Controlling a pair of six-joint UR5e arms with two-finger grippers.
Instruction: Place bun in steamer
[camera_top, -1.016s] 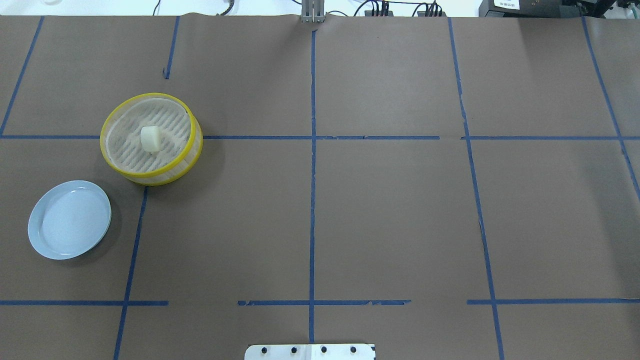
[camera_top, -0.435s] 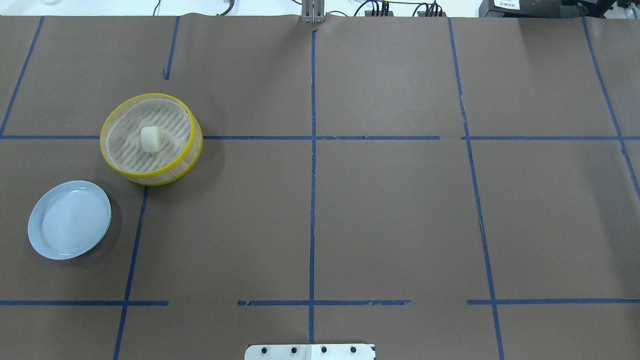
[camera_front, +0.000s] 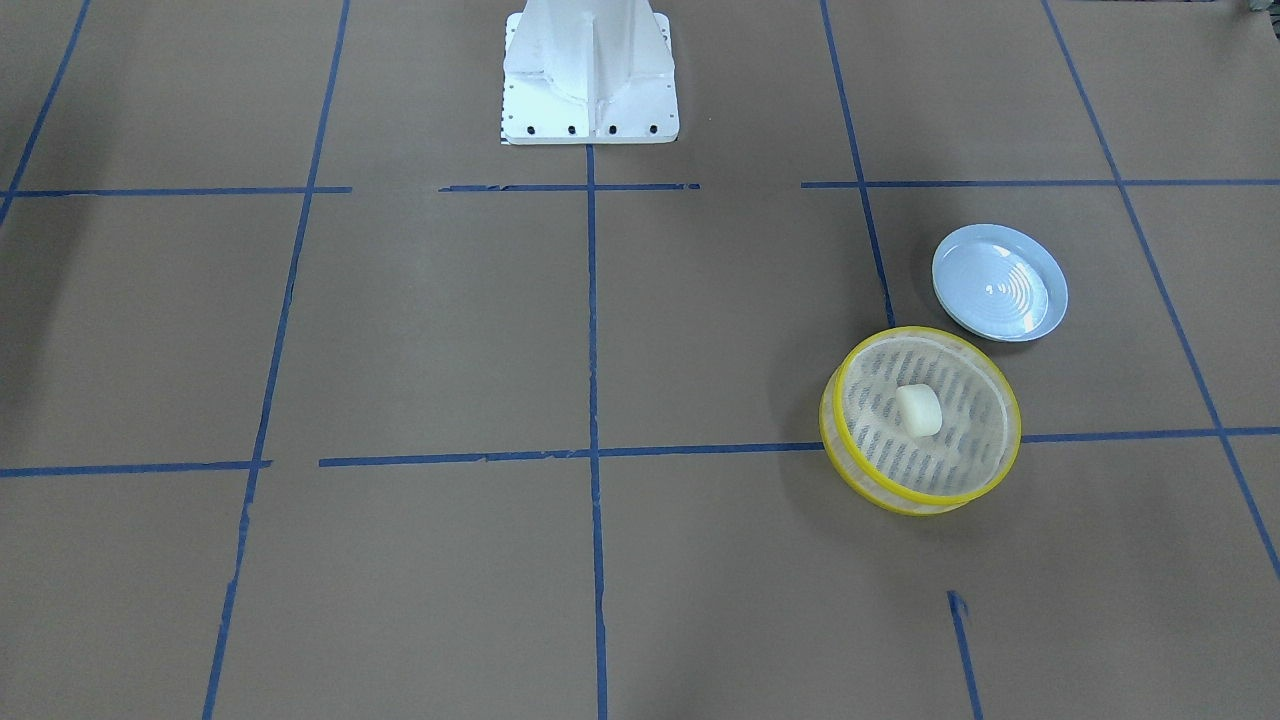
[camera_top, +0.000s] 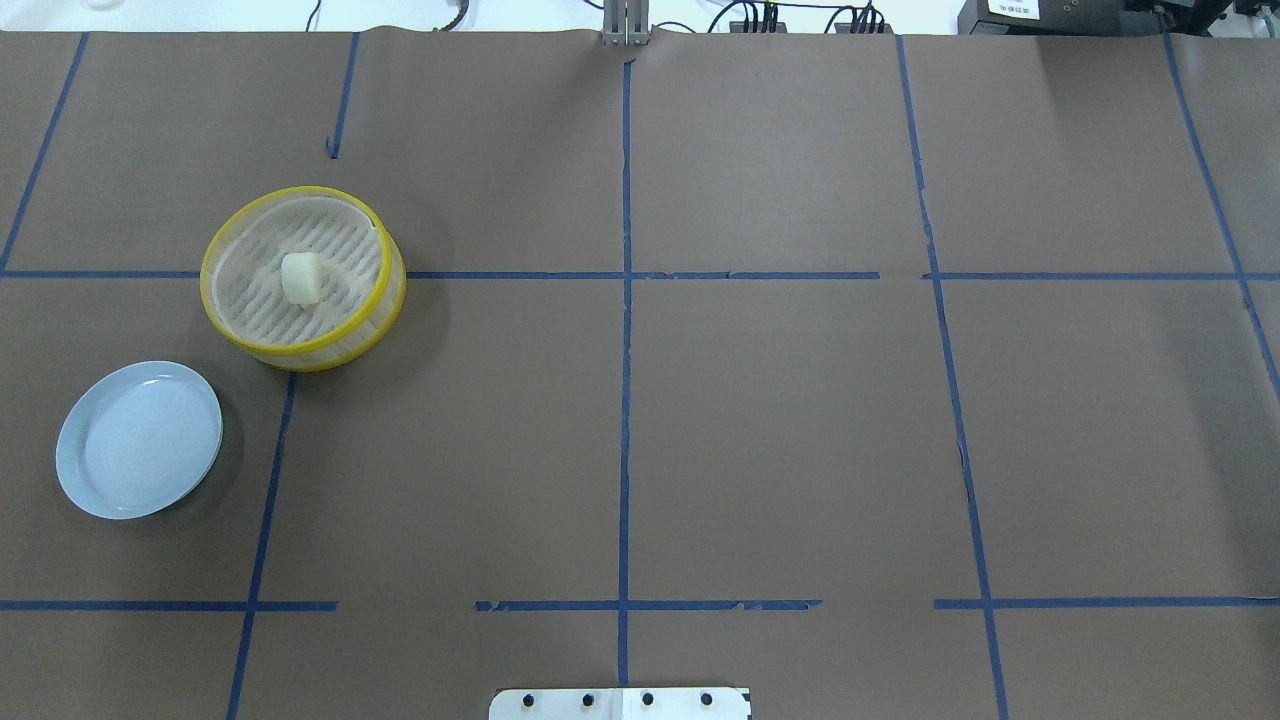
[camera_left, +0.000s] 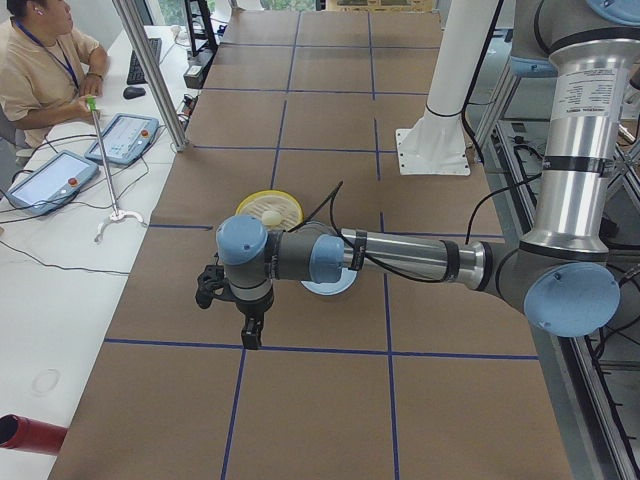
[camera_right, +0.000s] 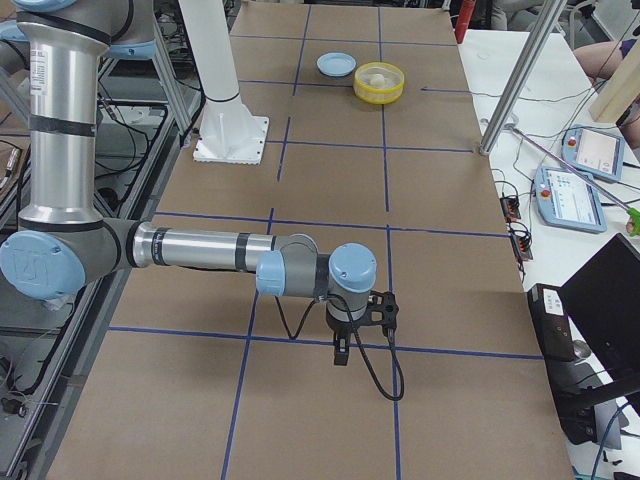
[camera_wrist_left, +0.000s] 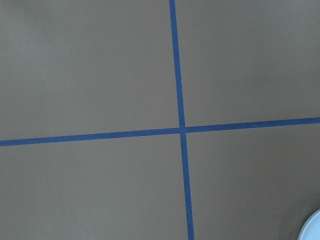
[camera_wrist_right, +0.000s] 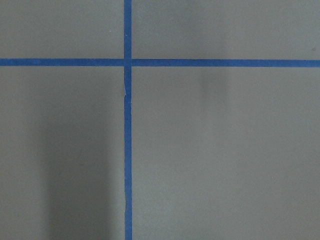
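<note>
Overhead view, robot base plate (camera_top: 620, 703) at 6 o'clock, working outward.

- Neither arm is over the mapped part of the table (camera_top: 780, 420). Only the side views show them.
- Left gripper (camera_left: 251, 340): hangs tip-down off the near arm in the left side view, above bare paper. Its wrist camera sees a tape cross, with a sliver of the plate (camera_wrist_left: 312, 231) at 5 o'clock. Jaws: cannot tell how far apart from this angle. Nothing obvious at the tips.
- Right gripper (camera_right: 341, 355): also tip-down, over a tape line, well apart from the task's things. Jaws: cannot tell there either.
- Plate (camera_top: 139, 440): pale blue, at 8 o'clock from table centre, nothing on it.
- Steamer (camera_top: 206, 275): at 10 o'clock from table centre and 1 o'clock from the plate, near it but not touching.
- Bun (camera_top: 301, 277): resting on the slatted floor, about mid-basket, clear of the wall. The front view agrees (camera_front: 919, 409).

Change over the last second: none that I can find. Bun, steamer and plate sit exactly where they did, and no arm has entered the overhead frame.

Reading: the bun is settled, not rolling or rebounding. Both grippers are away from the basket, so I judge the placement finished. At most the arms need parking.
</note>
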